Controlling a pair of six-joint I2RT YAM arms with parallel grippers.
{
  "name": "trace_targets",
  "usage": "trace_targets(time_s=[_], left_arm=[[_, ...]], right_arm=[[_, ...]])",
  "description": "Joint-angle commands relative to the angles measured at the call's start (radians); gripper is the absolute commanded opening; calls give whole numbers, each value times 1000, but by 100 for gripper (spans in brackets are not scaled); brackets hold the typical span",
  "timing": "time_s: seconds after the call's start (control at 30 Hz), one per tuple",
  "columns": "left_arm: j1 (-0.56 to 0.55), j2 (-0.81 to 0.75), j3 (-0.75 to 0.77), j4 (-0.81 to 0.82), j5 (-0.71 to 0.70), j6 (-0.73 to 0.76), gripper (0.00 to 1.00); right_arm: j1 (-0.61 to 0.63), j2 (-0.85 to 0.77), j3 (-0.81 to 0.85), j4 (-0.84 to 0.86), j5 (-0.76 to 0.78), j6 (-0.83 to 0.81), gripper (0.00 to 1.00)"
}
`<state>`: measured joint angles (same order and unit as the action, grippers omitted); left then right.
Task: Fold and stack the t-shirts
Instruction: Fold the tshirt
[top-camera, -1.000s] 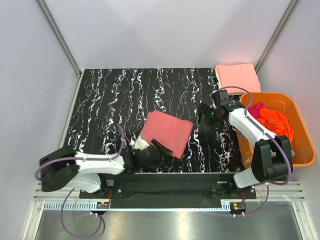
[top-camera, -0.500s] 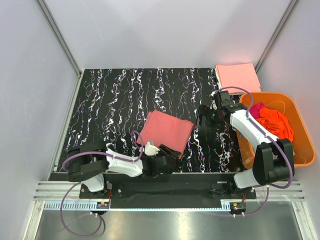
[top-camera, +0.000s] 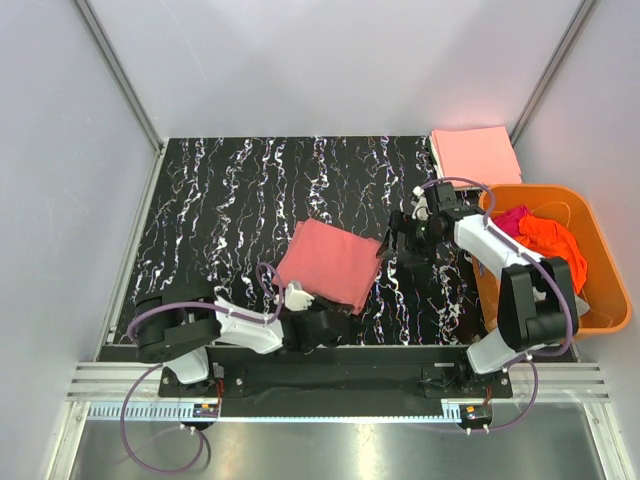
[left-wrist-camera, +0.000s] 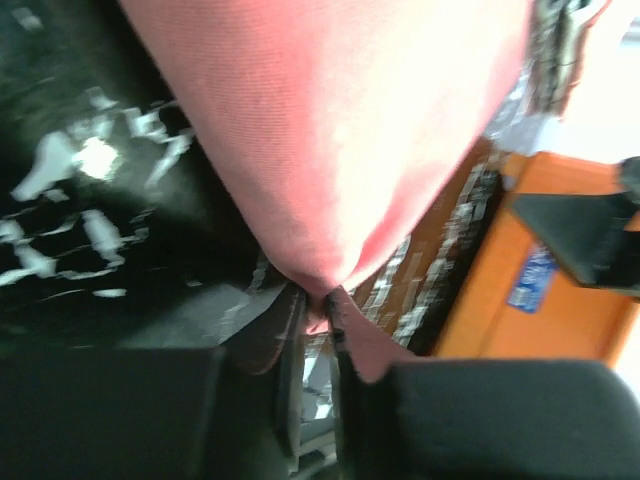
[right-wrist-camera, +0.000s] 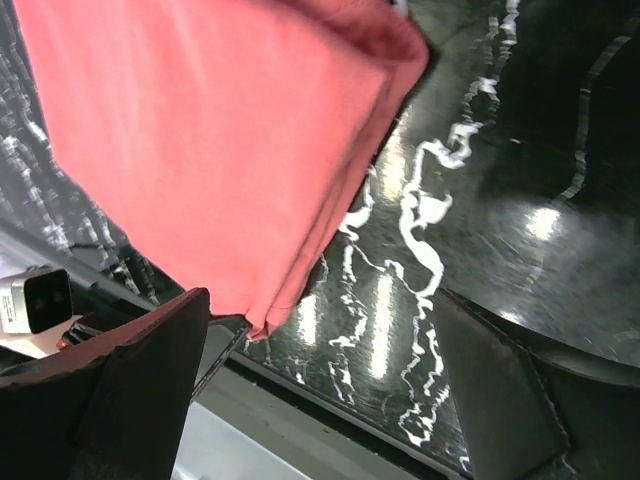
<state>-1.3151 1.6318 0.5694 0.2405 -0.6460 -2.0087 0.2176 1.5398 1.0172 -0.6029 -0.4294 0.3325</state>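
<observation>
Pinched narrow, the left gripper (left-wrist-camera: 318, 300) holds the near corner of the folded salmon-pink t-shirt (top-camera: 332, 262), which lies on the black marbled table (top-camera: 220, 200). Just beside that shirt's right corner, the right gripper (top-camera: 393, 243) stands wide and holds nothing. Farther right of the shirt, a folded peach-pink t-shirt (top-camera: 475, 155) lies behind an orange basket (top-camera: 605, 255) holding magenta (top-camera: 513, 218) and bright orange (top-camera: 552, 245) shirts.

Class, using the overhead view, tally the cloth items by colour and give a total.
salmon-pink shirt: 1
pale peach-pink shirt: 1
magenta cloth: 1
bright orange cloth: 1
grey cloth: 1
Total visible: 5
</observation>
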Motion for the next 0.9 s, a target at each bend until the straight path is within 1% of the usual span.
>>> trace_targets(time_s=[0.0, 0.17, 0.3, 0.47, 0.6, 0.83, 0.87], left_arm=[[20, -55, 17, 79, -43, -130, 13], [45, -82, 33, 120, 12, -110, 9], [51, -101, 60, 100, 45, -88, 8], [57, -128, 49, 108, 60, -94, 8], [57, -161, 47, 82, 54, -91, 7], [63, -199, 46, 51, 57, -91, 6], [63, -201, 46, 51, 58, -91, 6]], right_arm=[[-11, 48, -9, 72, -135, -13, 100], [-23, 80, -41, 123, -180, 2, 100], [-40, 100, -68, 204, -264, 49, 100], [-50, 158, -94, 294, -338, 108, 100], [-58, 190, -95, 347, -350, 152, 100], [-70, 233, -140, 462, -388, 247, 95], [-70, 236, -141, 468, -385, 253, 93]])
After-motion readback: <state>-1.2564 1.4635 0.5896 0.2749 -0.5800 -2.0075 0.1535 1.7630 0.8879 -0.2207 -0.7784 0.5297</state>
